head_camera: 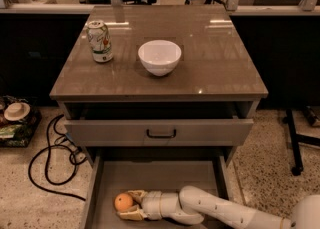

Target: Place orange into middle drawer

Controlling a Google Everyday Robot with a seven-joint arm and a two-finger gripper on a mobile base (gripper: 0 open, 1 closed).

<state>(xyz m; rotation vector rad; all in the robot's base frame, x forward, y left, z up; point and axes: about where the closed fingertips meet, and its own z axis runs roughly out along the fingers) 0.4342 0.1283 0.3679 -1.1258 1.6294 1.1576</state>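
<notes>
- Camera view, task status: the orange [123, 202] is already inside the middle drawer [165, 178], which is pulled fully out. It sits at the drawer's near left, close to the left side wall.
- Camera view, gripper: the gripper [128, 204] is inside the middle drawer, low over its floor, reaching in from the drawer's right side on the white arm [220, 210]. Its two fingers stand one on each side of the orange, spread open with nothing else between them.
- Camera view, contact: it cannot be told whether the orange touches the drawer floor.
- Judgement, done: the carry and the entry into the drawer appear complete.
- Judgement, left: the orange is already released. The arm must leave the drawer before the task counts as finished. Being round, the orange could roll on the flat floor now that it is let go.
- Camera view, middle drawer contents: the orange and the gripper only. The rest of the grey floor shows bare.
- Camera view, upper drawer [115, 132]: directly above the middle drawer and partly open. Its front carries a black bar handle [161, 134]. Its inside is dark, so its contents cannot be told.
- Camera view, white bowl [159, 57]: on the cabinet top [215, 58], above and behind the middle drawer. It appears empty.
- Camera view, can [100, 41]: upright on the same top, above the middle drawer's left side. It stands apart from the bowl.
</notes>
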